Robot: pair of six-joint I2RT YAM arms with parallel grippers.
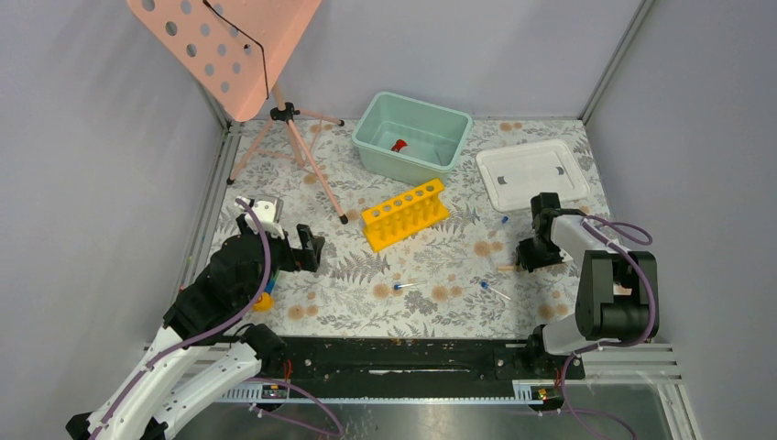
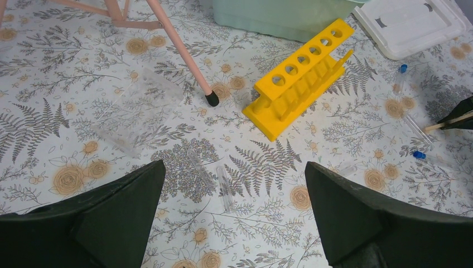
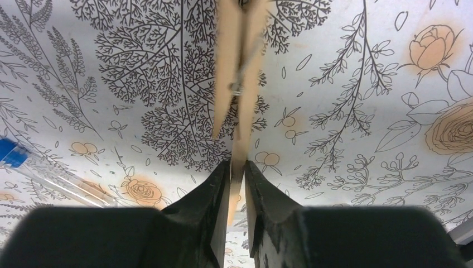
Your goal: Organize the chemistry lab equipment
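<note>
Wooden peg (image 3: 239,72), of the test-tube-clamp sort, sits toward the right edge of the table (image 1: 431,316), about midway between near and far edges. Right gripper (image 3: 237,167) is closed on one leg of it, the other leg free. Cannot tell whether the peg is clear of the surface. Blue-capped tubes (image 1: 495,291) lie loose around it: one just toward the near edge, one just on the far side, a third nearer the middle of the near edge. Yellow rack (image 1: 404,214) stands at table centre, set at an angle, holes apparently empty. Green bin (image 1: 414,133) is at the far edge with the red-capped bottle (image 1: 399,145) inside; white lid (image 1: 532,172) is at the far right corner. Left gripper (image 2: 234,167) hangs wide open and empty near the left edge. Judged step: pick-up of the peg. The next move calls for a lift and a carry to the bin without brushing the tubes; a one-leg grip may let the peg swing.
</note>
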